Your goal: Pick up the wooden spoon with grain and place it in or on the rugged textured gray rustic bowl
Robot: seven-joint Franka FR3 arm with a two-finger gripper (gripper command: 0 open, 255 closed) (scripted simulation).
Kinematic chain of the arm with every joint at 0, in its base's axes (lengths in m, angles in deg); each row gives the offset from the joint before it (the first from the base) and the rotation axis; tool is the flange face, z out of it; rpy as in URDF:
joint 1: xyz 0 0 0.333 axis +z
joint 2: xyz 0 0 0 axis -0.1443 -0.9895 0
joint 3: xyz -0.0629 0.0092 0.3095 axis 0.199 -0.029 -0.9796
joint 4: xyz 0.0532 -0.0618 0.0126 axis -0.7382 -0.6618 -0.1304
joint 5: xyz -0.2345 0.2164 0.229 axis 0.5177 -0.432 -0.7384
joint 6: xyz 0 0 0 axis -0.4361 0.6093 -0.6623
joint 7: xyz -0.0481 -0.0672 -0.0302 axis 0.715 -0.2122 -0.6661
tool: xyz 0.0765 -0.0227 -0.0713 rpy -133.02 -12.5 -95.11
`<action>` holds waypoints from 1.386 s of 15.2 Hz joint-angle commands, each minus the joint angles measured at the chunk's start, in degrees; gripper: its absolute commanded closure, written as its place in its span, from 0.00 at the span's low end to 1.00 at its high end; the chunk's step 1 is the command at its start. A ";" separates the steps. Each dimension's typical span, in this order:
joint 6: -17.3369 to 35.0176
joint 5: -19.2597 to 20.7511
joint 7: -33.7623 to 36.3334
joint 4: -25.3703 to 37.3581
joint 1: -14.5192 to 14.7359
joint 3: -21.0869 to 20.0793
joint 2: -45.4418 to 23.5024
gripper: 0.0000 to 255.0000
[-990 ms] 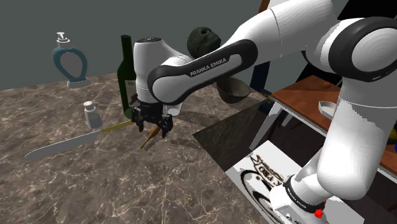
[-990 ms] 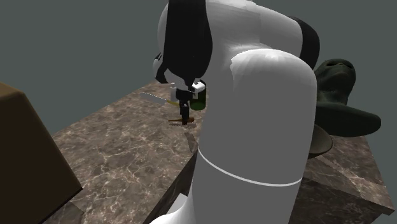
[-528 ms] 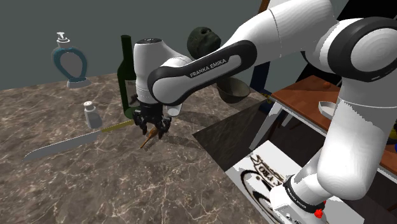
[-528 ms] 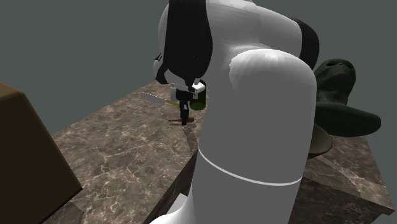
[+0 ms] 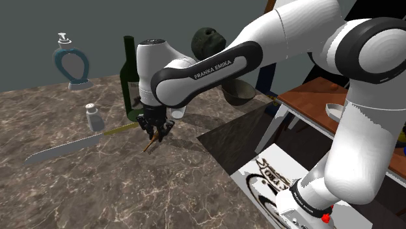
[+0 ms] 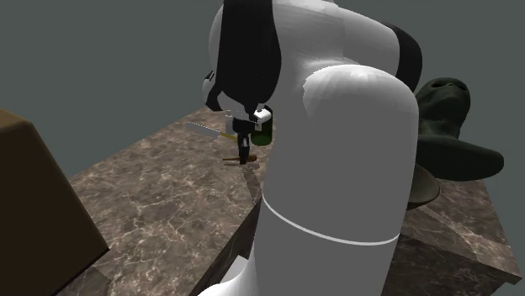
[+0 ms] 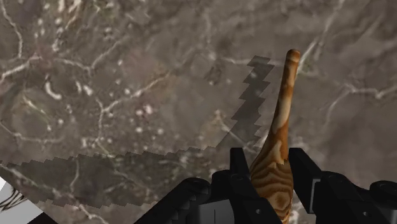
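**Spoon clasped over the marble bench**

Nearest the shoulder camera stood the stand (image 5: 276, 192), at the bench's (image 5: 97, 188) near right corner. From it the white arm (image 5: 351, 130) rose steeply, bent at a dark elbow, and ran its forearm across and down towards the middle of the bench. The wrist was turned so that the hand pointed almost straight down.

The gripper (image 5: 156, 132) hung low over the marble, its fingers (image 7: 238, 167) drawn in close on the wide end of the wooden spoon (image 7: 282, 102). The grained handle slanted out below the fingertips towards the bench; whether its tip touched the stone I could not tell. In the second exterior view the spoon (image 6: 230, 158) showed as a short brown stroke just beside the black hand (image 6: 243, 151).

Just left of the gripper lay a knife (image 5: 65, 147), its blade pointing to the bench's left edge, with a white shaker (image 5: 93, 117) behind it. Farther back stood a green bottle (image 5: 130, 68), close behind the hand. The grey bowl (image 5: 242, 93) sat at the bench's far right edge, well apart from the spoon. A blue ring-shaped dispenser (image 5: 70, 65) stood at the far left corner.
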State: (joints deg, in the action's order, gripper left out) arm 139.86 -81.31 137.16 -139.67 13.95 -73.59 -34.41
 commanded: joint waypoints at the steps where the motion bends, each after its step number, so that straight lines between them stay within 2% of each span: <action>1: 0.01 0.00 0.00 -0.02 0.00 0.00 -0.01 1.00; 21: -13.23 -4.06 -1.76 7.77 -1.35 -1.89 6.39 1.00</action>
State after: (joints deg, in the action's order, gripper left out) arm 127.26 -85.15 135.50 -132.20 12.69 -75.41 -28.38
